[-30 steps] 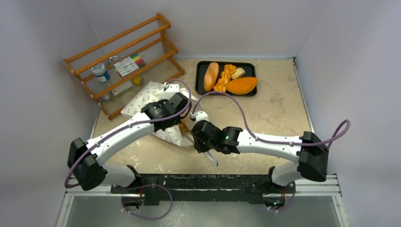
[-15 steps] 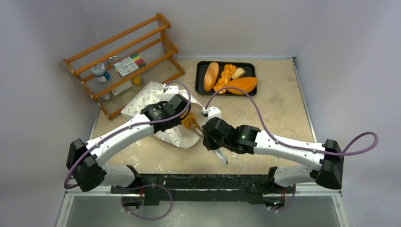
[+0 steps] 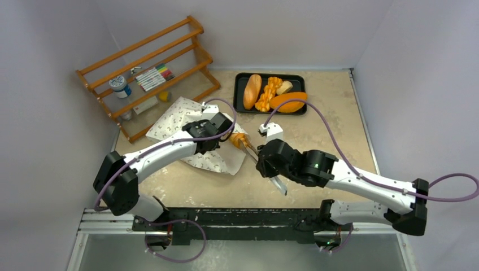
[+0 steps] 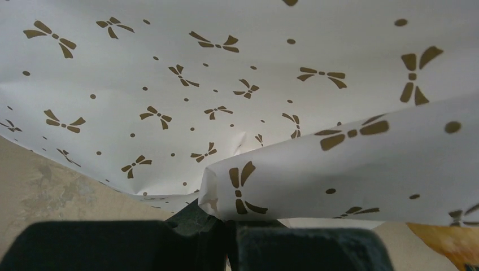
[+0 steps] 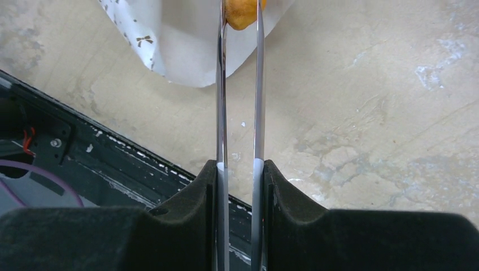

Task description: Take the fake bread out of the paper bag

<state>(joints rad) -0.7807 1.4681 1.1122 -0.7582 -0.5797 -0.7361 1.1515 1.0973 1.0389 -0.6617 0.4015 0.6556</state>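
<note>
At the mouth of the paper bag (image 3: 212,162), the fake bread (image 3: 238,139) sits over the paper lip, nipped between the tips of the metal tongs (image 5: 240,84). The right gripper (image 5: 240,169) is closed partway around the tongs' handles, squeezing them onto the bread; the left gripper (image 4: 226,226) is clamped fully on the bag's edge, pinning it. To do this well, draw the tongs straight away from the bag's mouth; hold the squeeze even so the bread cannot slip; lift slightly to clear the lip.

right end effector (image 5: 240,172) clamps tongs (image 5: 221,101) | tongs pinch fake bread (image 5: 242,16) | over paper bag (image 5: 181,51)
</note>
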